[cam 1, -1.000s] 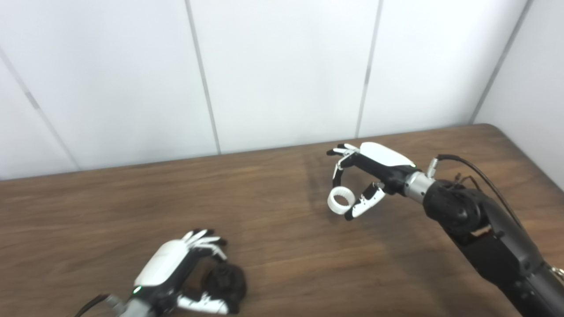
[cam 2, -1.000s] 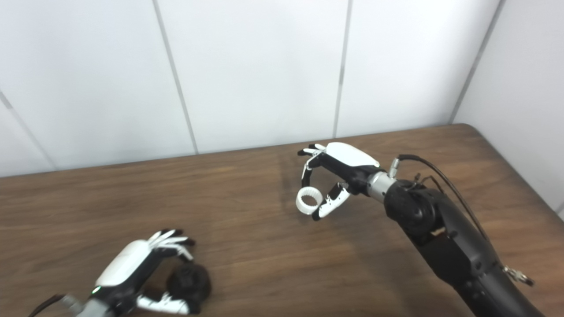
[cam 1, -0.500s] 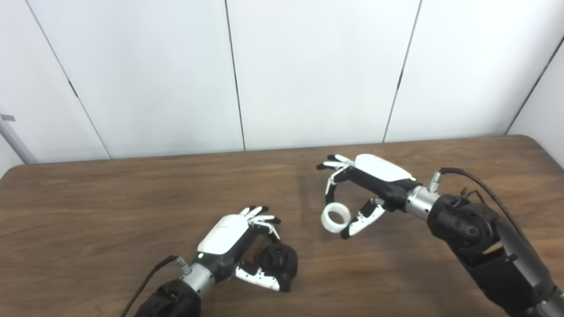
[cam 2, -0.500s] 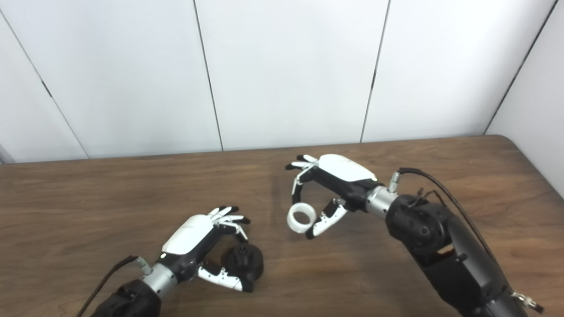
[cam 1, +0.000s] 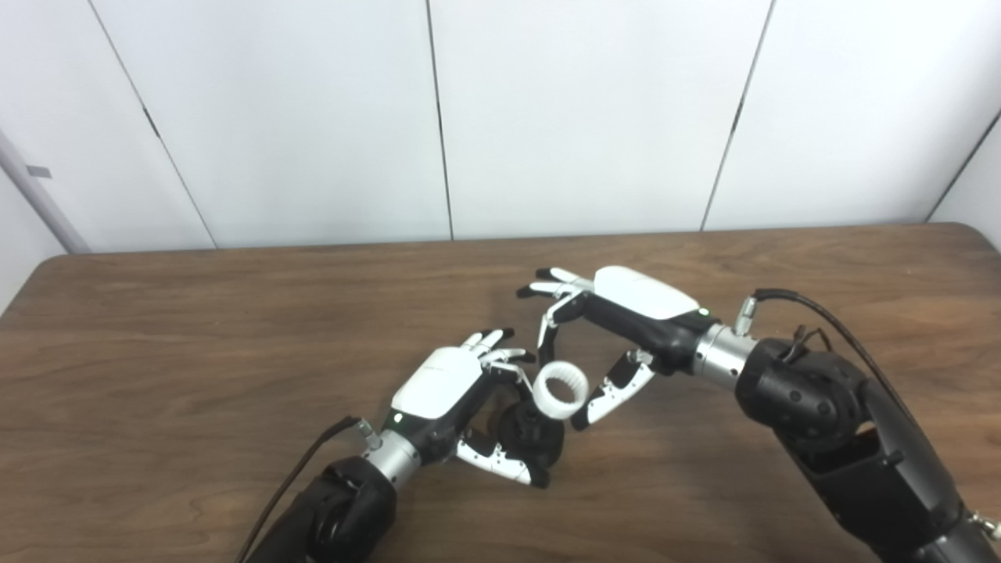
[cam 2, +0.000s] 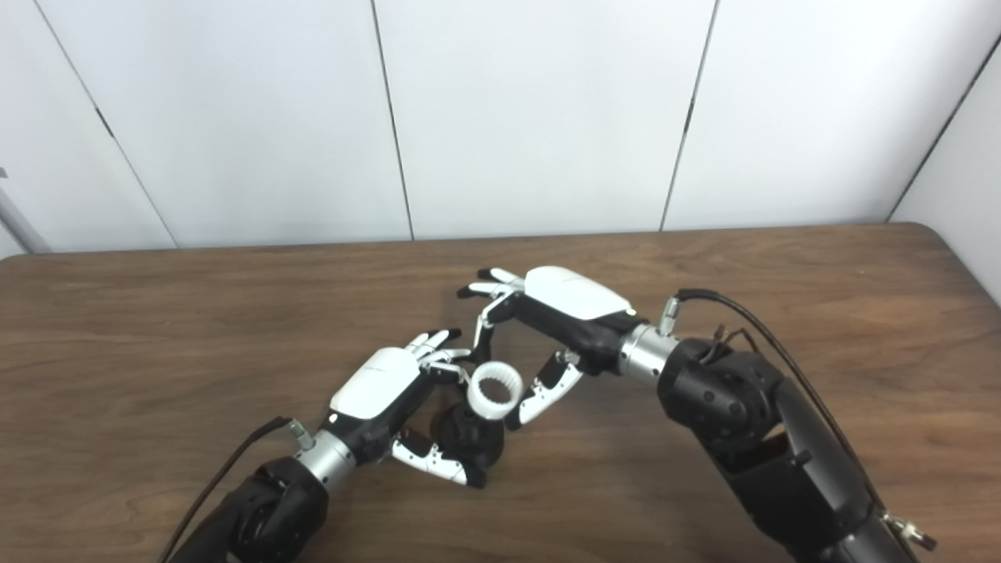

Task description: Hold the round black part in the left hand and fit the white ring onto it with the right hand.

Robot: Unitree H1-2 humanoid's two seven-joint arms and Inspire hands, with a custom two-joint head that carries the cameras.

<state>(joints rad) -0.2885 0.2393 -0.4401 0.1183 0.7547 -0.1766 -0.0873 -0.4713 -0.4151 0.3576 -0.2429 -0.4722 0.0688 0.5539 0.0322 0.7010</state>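
Wood table (cam 1: pixel 195 328) by white wall panels (cam 1: pixel 586 117); left hand (cam 1: pixel 453 391) fingers grip black part (cam 1: pixel 532 434), right hand (cam 1: pixel 618 328) pinches white ring (cam 1: pixel 560 391).

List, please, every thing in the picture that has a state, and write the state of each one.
left hand: shut on the round black part, raised above the table.
round black part: held by the left hand, ring not yet seated on it.
right hand: shut on the white ring, pinched in its fingers.
white ring: held close to the black part, opening towards the camera.
table: bare wood here.
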